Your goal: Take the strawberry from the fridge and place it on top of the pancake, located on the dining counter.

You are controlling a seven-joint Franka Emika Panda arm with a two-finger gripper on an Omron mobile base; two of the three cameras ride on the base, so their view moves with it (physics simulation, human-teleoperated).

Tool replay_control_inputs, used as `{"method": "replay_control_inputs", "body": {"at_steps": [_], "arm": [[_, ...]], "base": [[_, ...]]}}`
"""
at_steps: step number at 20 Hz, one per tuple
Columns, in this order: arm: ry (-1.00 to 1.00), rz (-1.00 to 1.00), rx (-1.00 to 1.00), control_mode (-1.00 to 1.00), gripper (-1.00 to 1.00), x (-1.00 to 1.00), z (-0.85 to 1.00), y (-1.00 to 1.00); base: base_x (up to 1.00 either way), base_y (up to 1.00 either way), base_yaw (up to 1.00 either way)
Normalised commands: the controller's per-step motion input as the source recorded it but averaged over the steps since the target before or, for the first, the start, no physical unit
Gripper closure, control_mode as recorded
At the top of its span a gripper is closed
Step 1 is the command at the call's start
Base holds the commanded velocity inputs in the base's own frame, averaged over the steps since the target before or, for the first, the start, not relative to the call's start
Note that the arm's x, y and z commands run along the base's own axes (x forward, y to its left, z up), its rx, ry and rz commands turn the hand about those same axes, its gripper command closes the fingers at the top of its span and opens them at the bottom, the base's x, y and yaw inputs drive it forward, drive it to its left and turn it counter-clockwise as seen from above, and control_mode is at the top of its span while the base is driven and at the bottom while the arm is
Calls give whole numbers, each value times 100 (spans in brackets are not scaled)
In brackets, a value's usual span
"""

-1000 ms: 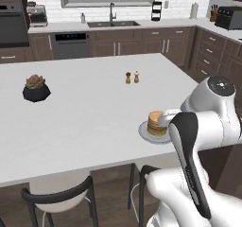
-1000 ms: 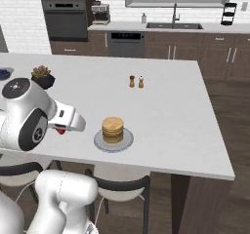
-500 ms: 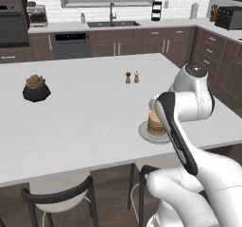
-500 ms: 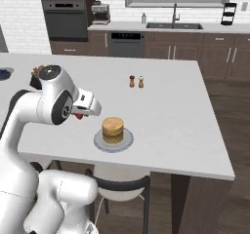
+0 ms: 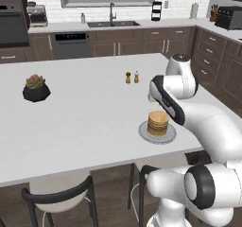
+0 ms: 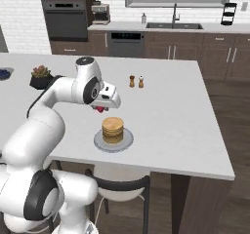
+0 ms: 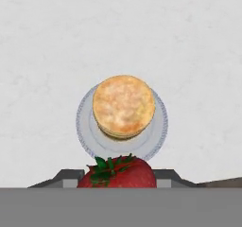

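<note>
I have the small bright red strawberry with green leaves (image 7: pixel 120 172) pinched between the jaws of the two-finger gripper (image 6: pixel 100 109), which close on its sides with the leafy end facing the hand camera. The fruit is carried above the large white-topped dining counter (image 5: pixel 90 122), just short of the tan-golden stacked pancake (image 7: pixel 124 105) on its small pale round plate (image 7: pixel 84 126). In the hand view the pancake sits ahead of the fruit, not under it; I judge the hand must advance over the stack before release, so the strawberry lands on the flat top and does not roll off onto the plate.

The plate stands near the counter's edge closest to the base, within easy reach of the white arm (image 5: pixel 189 112). Two little brown shakers (image 6: pixel 135 81) stand further in, well apart from the plate, and a dark pot with a small plant (image 5: pixel 36 89) rests toward the far left. A black-framed stool (image 6: pixel 117 184) is tucked below the edge. Behind, dark-wood cabinets carry a sink with faucet (image 5: pixel 112 17) beneath a window.
</note>
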Motion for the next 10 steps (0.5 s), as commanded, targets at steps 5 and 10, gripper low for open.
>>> {"method": "replay_control_inputs", "body": {"at_steps": [5,10], "arm": [[0,-1,0,-100,100,75,-51,0],[-7,0,0,-100,100,11,-40,-9]], "base": [[0,0,0],[0,0,0]]}}
